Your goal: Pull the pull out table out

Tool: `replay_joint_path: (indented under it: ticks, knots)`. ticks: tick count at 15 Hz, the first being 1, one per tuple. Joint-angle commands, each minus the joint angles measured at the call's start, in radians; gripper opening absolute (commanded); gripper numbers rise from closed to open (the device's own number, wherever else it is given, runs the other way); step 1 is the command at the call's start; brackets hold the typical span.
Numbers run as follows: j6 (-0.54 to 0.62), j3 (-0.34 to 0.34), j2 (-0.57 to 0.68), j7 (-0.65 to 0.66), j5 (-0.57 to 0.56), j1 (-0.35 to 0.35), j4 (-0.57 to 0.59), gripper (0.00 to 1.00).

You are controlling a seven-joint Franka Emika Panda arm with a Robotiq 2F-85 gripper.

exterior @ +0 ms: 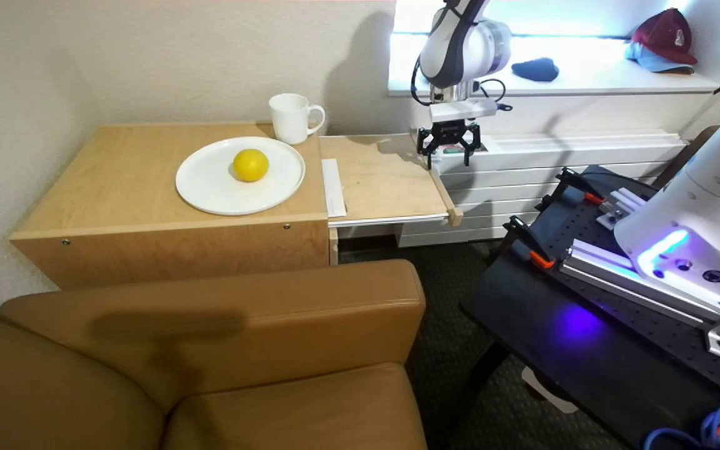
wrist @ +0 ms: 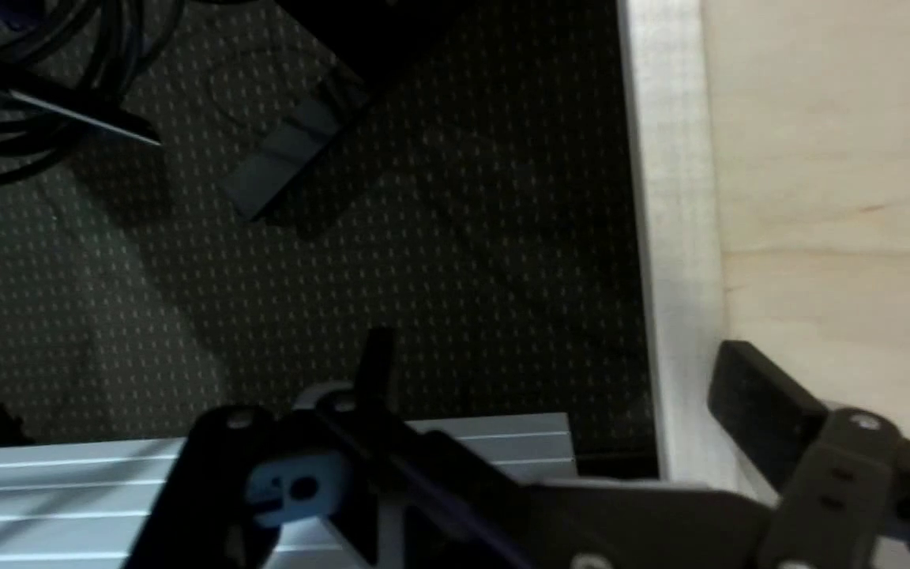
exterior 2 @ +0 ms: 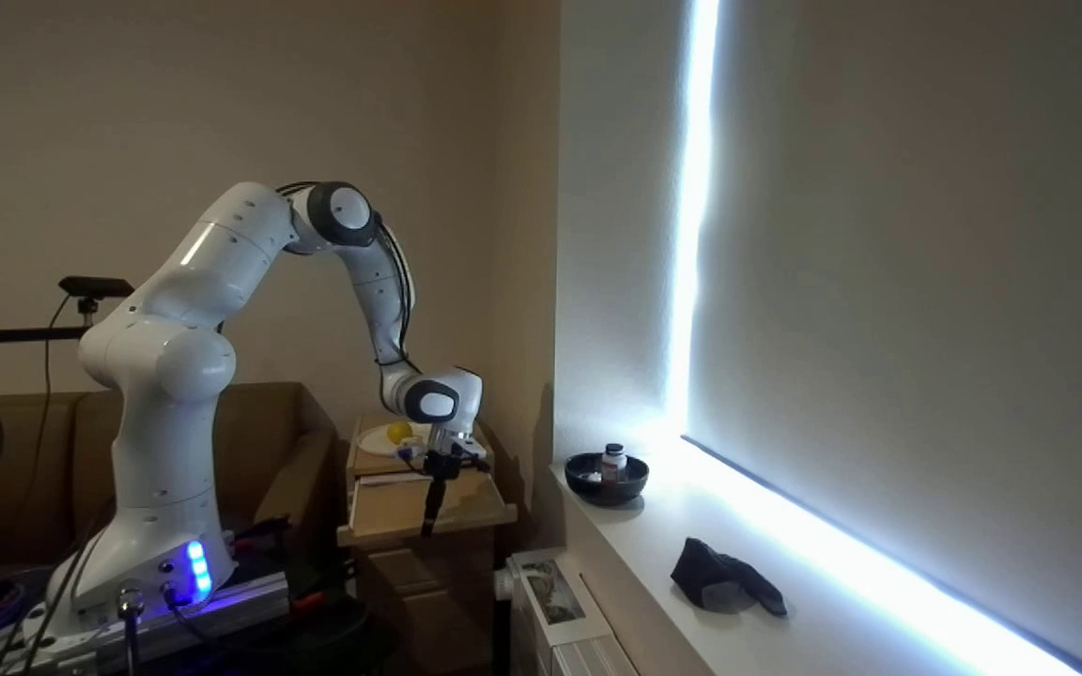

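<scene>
The pull out table (exterior: 385, 181) is a thin pale wood board. It extends from the right side of the cabinet, with a raised wooden rail along its outer end. It also shows in an exterior view (exterior 2: 409, 507) and on the right of the wrist view (wrist: 834, 158). My gripper (exterior: 448, 161) is open at the outer end rail, toward the window wall. In the wrist view the gripper (wrist: 558, 356) has one finger on the board side of the rail and the other out over the floor. I cannot tell whether the inner finger touches the rail.
The cabinet top (exterior: 135, 169) bears a white plate (exterior: 210, 181) with a yellow ball (exterior: 250, 165), and a white mug (exterior: 289, 119). A radiator (exterior: 560, 159) stands under the windowsill, right beside the board. A brown couch (exterior: 272, 300) stands in front of the cabinet.
</scene>
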Motion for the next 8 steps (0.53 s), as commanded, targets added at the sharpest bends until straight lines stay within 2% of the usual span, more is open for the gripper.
replay_joint_path:
  ticks: [1,2,3,5,8]
  knots:
    - [-0.063,0.010,0.140,-0.008,-0.025,-0.077,0.035,1.00]
    - [-0.072,0.029,0.116,-0.038,-0.002,-0.108,0.035,1.00]
    - [-0.075,0.004,-0.002,0.000,-0.030,-0.067,0.007,1.00]
    - [-0.095,0.016,-0.001,-0.024,-0.025,-0.105,0.011,1.00]
    - [-0.099,0.020,0.000,-0.027,-0.023,-0.112,0.013,1.00]
